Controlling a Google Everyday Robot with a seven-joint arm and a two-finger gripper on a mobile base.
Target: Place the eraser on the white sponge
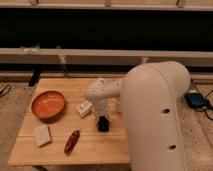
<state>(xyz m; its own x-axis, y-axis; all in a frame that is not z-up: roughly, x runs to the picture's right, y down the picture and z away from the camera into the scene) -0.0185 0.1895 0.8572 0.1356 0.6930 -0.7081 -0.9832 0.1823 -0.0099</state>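
Camera view: the robot's pale arm fills the right of the scene, bending left over a wooden table. An orange bowl sits at the table's left rear. The white sponge lies flat in front of the bowl, near the left edge. A white labelled box lies just right of the bowl, and a slim dark-red object rests right of the sponge. The gripper points down at mid-table, its small black end well apart from the sponge. Whether the gripper is open or closed cannot be told.
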